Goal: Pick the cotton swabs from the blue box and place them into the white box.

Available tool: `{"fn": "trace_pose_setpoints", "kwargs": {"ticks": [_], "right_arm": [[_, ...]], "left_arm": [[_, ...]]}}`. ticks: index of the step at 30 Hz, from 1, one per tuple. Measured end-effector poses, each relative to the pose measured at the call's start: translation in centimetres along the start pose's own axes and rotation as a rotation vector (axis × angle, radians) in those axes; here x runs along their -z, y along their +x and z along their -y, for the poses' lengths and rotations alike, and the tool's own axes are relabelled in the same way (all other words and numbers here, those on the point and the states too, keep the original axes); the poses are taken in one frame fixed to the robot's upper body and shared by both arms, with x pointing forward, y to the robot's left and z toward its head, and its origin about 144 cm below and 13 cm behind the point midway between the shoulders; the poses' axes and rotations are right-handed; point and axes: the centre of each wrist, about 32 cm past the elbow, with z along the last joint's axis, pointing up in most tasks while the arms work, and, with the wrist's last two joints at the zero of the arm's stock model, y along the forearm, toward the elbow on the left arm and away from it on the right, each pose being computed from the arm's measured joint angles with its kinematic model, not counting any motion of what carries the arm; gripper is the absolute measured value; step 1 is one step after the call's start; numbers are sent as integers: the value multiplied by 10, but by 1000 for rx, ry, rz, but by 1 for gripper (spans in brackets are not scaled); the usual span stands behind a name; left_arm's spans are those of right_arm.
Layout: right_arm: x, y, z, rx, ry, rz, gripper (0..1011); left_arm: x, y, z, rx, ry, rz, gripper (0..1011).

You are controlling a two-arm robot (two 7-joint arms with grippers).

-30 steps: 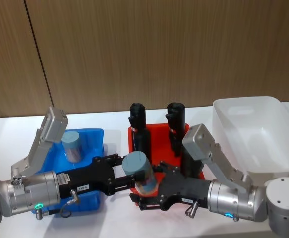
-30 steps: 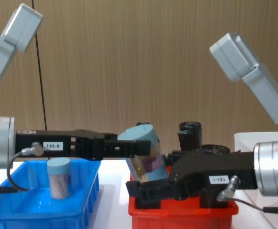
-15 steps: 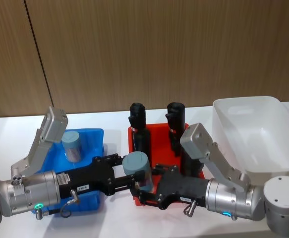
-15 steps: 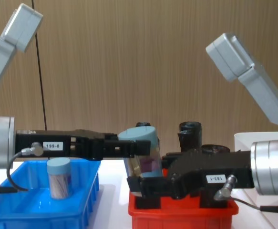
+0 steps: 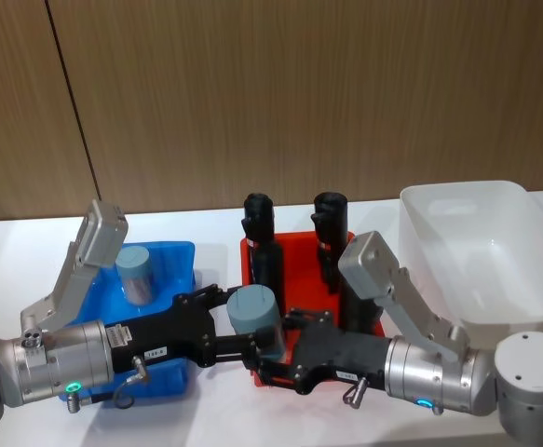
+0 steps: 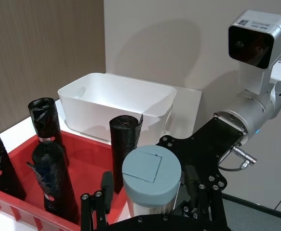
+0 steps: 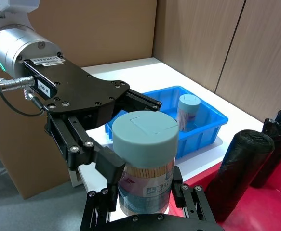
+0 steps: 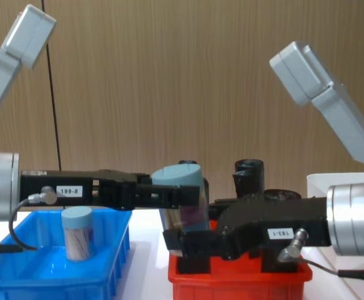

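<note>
A jar of cotton swabs (image 5: 252,312) with a pale blue lid hangs upright in the air between the blue box (image 5: 173,250) and the red bin (image 5: 299,240). My left gripper (image 5: 243,331) is opening around its upper part, just under the lid. From the other side my right gripper (image 5: 271,358) reaches in, its fingers closed on the jar's lower part (image 7: 145,192). A second jar of cotton swabs (image 5: 136,275) stands in the blue box. At the right rear stands the white box (image 5: 476,196), nothing visible in it.
The red bin (image 8: 231,281) sits directly under and behind both grippers and holds several upright black rolls (image 5: 257,237). A wooden wall closes off the back of the white table. My right arm's elbow (image 5: 373,265) rises between the red bin and the white box.
The held jar has gone from tilted to upright. My right gripper has closed on the jar's lower part. The left arm has barely moved.
</note>
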Motion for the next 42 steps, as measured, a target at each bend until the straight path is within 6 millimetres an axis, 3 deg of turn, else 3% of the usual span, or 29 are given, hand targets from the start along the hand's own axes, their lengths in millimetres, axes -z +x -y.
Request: {"fn": "trace_pose_setpoints", "kwargs": {"ticks": [5,20,42], "right_arm": [[0,0,0,2,5,-1,641],[4,1,15,43,17,-16,641],[19,11,92,294,55,-64,641]], "left_arm": [[0,0,0,0,0,0,1004],[0,0,0,0,0,0,1004],[0,0,0,0,0,0,1004]]}}
